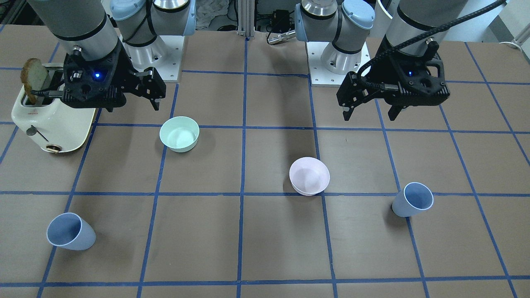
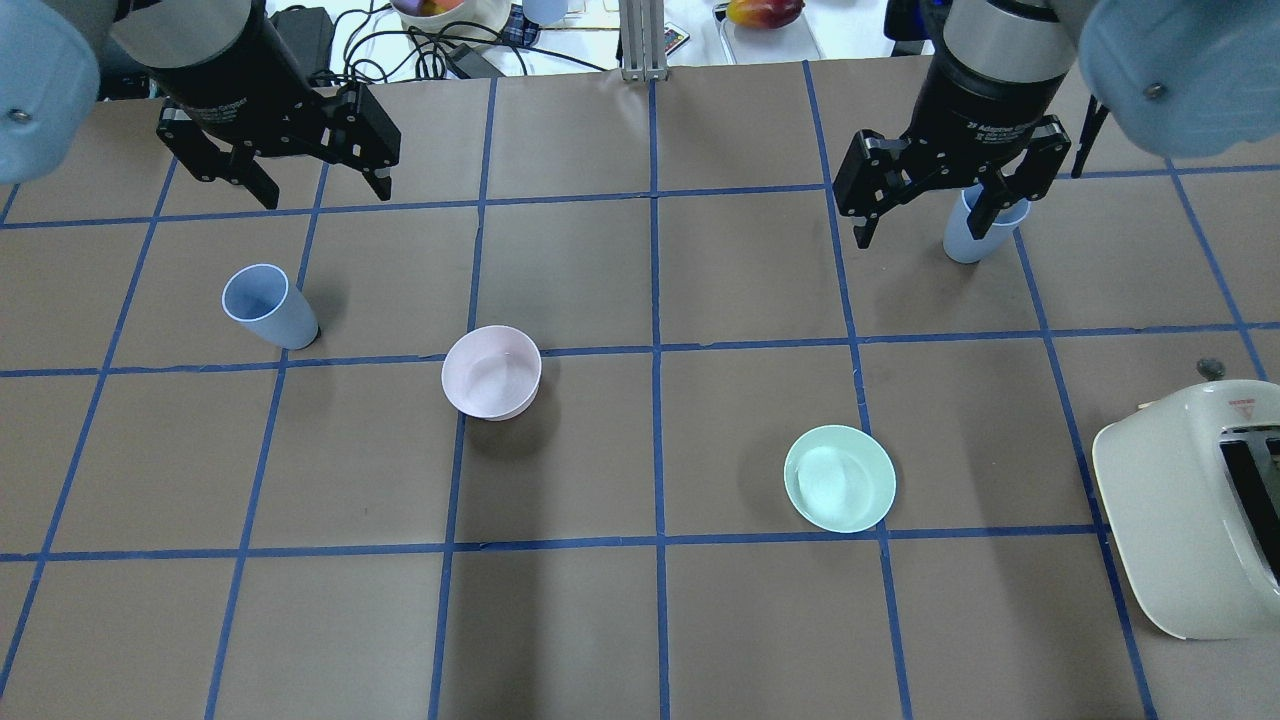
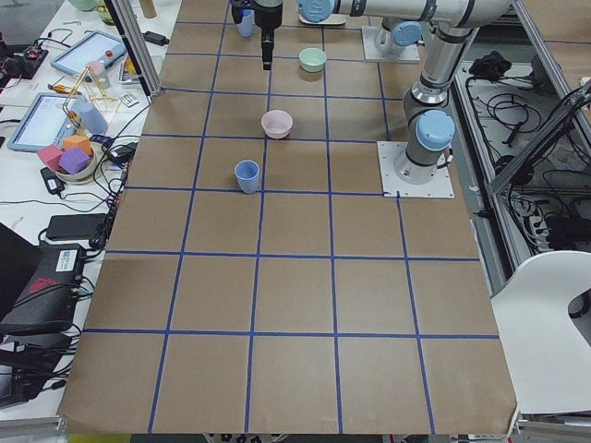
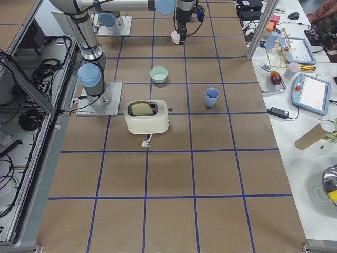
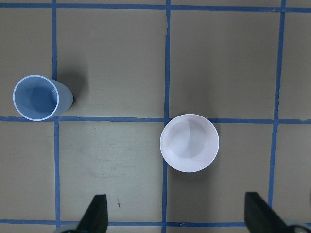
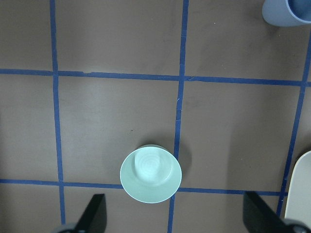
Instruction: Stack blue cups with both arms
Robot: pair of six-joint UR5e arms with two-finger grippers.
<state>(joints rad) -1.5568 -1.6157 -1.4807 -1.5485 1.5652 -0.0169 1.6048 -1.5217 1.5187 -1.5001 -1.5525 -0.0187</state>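
Note:
Two pale blue cups stand upright, far apart. One cup (image 2: 265, 305) is on my left side, also in the front view (image 1: 413, 199) and the left wrist view (image 5: 36, 97). The other cup (image 2: 972, 238) is on my right side, partly behind my right gripper's finger, also in the front view (image 1: 70, 231) and at the top edge of the right wrist view (image 6: 286, 12). My left gripper (image 2: 280, 170) is open and empty, hovering beyond the left cup. My right gripper (image 2: 940, 200) is open and empty, hovering above the table near the mint-green bowl.
A pale pink bowl (image 2: 492, 372) sits left of centre and a mint-green bowl (image 2: 840, 478) right of centre. A cream toaster (image 2: 1190, 510) with a toast slice (image 1: 35, 76) stands at the right edge. Clutter lies beyond the table's far edge.

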